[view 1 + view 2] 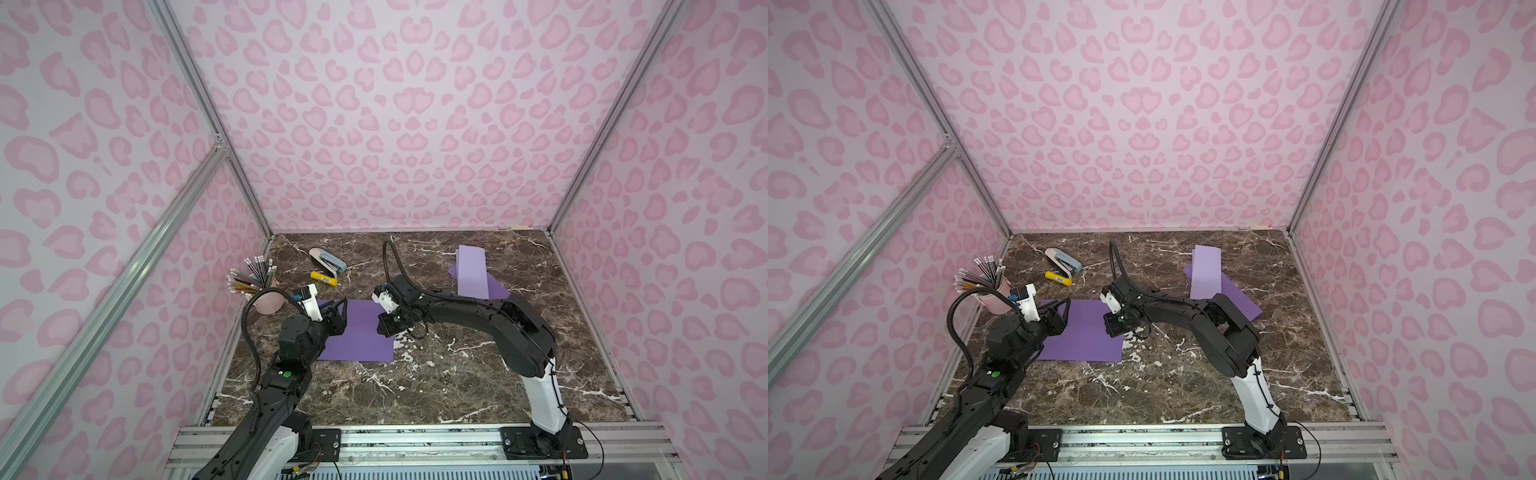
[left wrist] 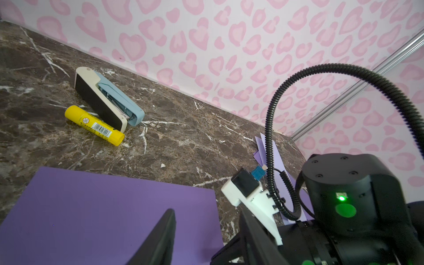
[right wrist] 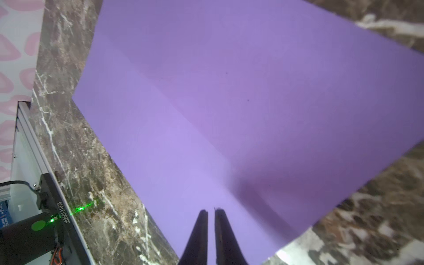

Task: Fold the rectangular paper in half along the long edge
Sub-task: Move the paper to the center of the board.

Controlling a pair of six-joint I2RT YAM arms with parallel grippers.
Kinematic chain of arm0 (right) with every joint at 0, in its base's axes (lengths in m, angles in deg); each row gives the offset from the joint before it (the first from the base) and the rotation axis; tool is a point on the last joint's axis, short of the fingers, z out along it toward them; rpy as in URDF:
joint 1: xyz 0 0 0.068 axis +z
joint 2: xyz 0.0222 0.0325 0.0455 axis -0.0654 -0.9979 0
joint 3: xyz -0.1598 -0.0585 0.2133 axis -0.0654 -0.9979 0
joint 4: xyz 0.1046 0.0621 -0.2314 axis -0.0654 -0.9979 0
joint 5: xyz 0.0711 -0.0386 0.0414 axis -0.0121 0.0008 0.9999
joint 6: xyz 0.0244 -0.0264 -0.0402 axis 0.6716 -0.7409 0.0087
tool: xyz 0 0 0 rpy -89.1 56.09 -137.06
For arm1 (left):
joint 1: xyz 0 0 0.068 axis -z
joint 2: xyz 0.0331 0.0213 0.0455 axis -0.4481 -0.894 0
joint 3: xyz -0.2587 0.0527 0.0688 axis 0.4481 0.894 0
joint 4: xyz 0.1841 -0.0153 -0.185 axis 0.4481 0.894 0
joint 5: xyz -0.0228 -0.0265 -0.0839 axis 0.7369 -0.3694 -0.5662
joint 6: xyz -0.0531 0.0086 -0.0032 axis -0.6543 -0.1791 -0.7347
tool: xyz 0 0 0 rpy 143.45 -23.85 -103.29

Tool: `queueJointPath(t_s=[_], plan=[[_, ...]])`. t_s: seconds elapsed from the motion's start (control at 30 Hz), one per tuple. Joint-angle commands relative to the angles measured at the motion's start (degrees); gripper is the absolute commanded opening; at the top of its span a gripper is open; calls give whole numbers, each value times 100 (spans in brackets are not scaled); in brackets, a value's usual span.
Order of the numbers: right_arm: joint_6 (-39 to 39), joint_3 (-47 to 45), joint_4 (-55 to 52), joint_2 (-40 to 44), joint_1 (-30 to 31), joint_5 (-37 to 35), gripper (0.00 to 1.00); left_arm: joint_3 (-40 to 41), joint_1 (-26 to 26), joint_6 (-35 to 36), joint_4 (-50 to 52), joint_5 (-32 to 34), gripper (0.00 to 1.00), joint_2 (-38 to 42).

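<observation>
Purple paper (image 1: pixel 361 328) lying on marble table (image 1: pixel 457 374) at frame centre, left gripper (image 2: pixel 205 209) parted over its edge, right gripper (image 3: pixel 211 210) fingers nearly together above it

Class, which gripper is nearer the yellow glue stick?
Left. The left gripper is at the paper's far edge, just on the robot's side of the glue stick. The right gripper is further off, at the paper's right edge.
</observation>
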Motion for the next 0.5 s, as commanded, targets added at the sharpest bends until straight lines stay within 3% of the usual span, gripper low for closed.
queueJointPath(t_s=[0.0,0.07,0.27,0.47], plan=[[56,-86,184,-81,-41,-81,13,24,-6,-78,46,3,28,34],[140,-394,298,-12,-137,-85,11,25,1,-93,116,-35,19,77],[419,-1849,707,780,-293,-303,8,-90,-4,-75,531,-9,7,124],[975,-3420,898,1749,-222,-454,5,-135,51,-91,591,-205,4,-111]])
